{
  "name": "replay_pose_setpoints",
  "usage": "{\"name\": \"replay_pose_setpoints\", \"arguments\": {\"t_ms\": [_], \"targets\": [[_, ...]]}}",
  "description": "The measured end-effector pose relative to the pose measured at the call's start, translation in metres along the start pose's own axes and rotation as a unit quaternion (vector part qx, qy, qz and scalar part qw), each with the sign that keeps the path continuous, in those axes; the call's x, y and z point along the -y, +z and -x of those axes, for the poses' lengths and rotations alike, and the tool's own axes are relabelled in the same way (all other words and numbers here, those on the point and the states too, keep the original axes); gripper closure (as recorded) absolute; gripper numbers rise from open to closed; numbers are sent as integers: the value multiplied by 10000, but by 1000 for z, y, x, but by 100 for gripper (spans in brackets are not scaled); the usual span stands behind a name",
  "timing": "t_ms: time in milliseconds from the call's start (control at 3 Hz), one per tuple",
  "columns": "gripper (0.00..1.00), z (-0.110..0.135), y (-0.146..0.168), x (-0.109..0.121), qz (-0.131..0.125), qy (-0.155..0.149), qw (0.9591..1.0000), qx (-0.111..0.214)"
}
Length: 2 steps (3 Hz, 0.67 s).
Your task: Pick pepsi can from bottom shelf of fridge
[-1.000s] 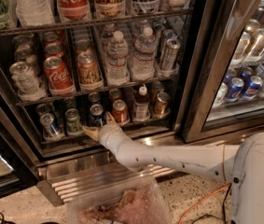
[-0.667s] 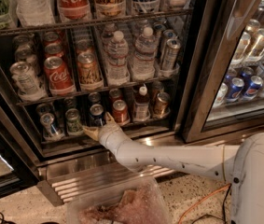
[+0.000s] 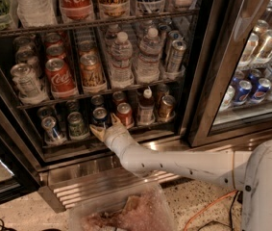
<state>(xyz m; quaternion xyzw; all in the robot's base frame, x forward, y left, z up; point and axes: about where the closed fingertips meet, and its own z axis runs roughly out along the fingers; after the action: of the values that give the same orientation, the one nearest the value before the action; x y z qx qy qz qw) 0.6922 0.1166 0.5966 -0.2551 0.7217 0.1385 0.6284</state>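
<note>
The fridge [image 3: 199,76] stands open in front of me. On its bottom shelf [image 3: 160,128] the pepsi can [image 3: 100,115] stands upright, dark blue with a silver top, between a green-and-silver can [image 3: 76,124] and a red can [image 3: 124,113]. My gripper [image 3: 105,127] is at the front of the bottom shelf, right in front of the pepsi can's lower part. Its two tan fingers [image 3: 96,132] are spread open and not closed on the can. My white arm [image 3: 183,165] reaches in from the lower right.
A small bottle [image 3: 146,107] and a brown can [image 3: 166,106] stand right of the red can. Coke cans [image 3: 59,76] and water bottles [image 3: 121,57] fill the shelf above. The steel grille [image 3: 92,186], a clear plastic bin [image 3: 126,211] and an orange cable [image 3: 207,208] lie below.
My gripper has edged slightly up and to the right. Nothing else has moved.
</note>
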Motion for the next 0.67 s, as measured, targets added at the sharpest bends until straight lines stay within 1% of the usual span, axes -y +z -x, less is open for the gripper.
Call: {"name": "replay_pose_setpoints", "arguments": {"t_ms": [333,667], "targets": [[33,0,0,0,1,0,10000,0],[35,-3,10,-6,115,9,9999,-42]]}}
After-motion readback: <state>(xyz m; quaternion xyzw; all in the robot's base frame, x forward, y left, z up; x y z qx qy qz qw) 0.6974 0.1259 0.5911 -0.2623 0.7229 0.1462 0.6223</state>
